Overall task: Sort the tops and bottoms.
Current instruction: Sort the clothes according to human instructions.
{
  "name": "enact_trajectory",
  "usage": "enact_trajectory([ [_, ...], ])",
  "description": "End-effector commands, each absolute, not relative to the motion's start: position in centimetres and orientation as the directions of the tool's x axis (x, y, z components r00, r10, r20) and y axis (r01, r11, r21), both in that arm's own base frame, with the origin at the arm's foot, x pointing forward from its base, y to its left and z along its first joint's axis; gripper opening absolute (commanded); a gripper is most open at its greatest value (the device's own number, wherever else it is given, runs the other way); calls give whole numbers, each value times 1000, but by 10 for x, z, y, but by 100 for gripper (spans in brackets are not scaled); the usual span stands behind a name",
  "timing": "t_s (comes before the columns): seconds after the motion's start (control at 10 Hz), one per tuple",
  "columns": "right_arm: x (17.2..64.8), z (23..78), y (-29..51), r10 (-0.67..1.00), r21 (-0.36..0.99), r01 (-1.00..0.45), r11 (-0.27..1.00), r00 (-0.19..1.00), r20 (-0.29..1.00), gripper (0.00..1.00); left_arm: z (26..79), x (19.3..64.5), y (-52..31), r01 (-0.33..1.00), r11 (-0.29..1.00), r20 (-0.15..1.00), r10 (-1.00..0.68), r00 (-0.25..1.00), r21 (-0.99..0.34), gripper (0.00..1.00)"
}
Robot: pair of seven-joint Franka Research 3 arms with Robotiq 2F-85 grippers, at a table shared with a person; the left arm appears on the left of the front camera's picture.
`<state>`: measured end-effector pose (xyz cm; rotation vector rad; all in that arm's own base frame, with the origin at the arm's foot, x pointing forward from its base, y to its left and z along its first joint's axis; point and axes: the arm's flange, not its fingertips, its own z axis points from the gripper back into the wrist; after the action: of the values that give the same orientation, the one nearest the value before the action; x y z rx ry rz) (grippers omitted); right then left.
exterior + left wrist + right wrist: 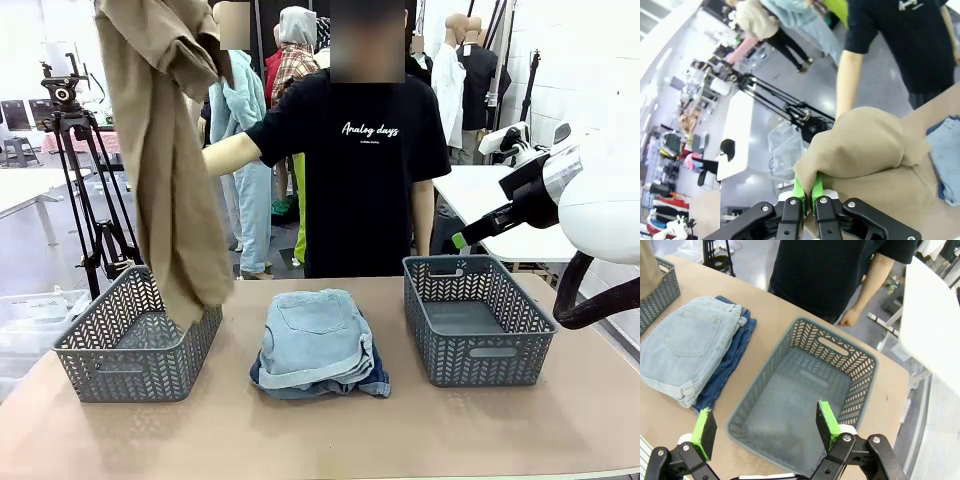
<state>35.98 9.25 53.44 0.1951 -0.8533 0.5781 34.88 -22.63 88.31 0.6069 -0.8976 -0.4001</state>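
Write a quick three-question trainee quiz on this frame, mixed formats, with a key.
1. True or false: the left hand is shut on the tan garment.
2. Which piece tops the denim pile? A) the pale denim piece B) dark blue denim C) a teal top
3. Fill in: the tan garment's lower end hangs over the ___ basket.
Key: 1 true; 2 A; 3 left, meaning the left basket.
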Motion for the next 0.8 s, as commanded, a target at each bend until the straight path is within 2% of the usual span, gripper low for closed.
enact_trajectory([
  [0.0,361,533,92,405,-58,-564,824,514,756,100,897,346,-216,-28,757,632,-523,572,653,0],
  [0.2,361,533,92,405,-58,-564,824,514,756,100,922,337,-189,-171,761,705,-458,543,626,0],
  [0.3,361,533,92,405,-58,-564,824,514,756,100,912,335,-186,-166,772,709,-446,547,614,0],
  [0.5,361,533,92,405,-58,-564,824,514,756,100,861,345,-174,-125,798,665,-392,636,590,0],
  [0.7,361,533,92,405,-58,-564,824,514,756,100,820,348,-149,-165,825,667,-300,682,540,0],
])
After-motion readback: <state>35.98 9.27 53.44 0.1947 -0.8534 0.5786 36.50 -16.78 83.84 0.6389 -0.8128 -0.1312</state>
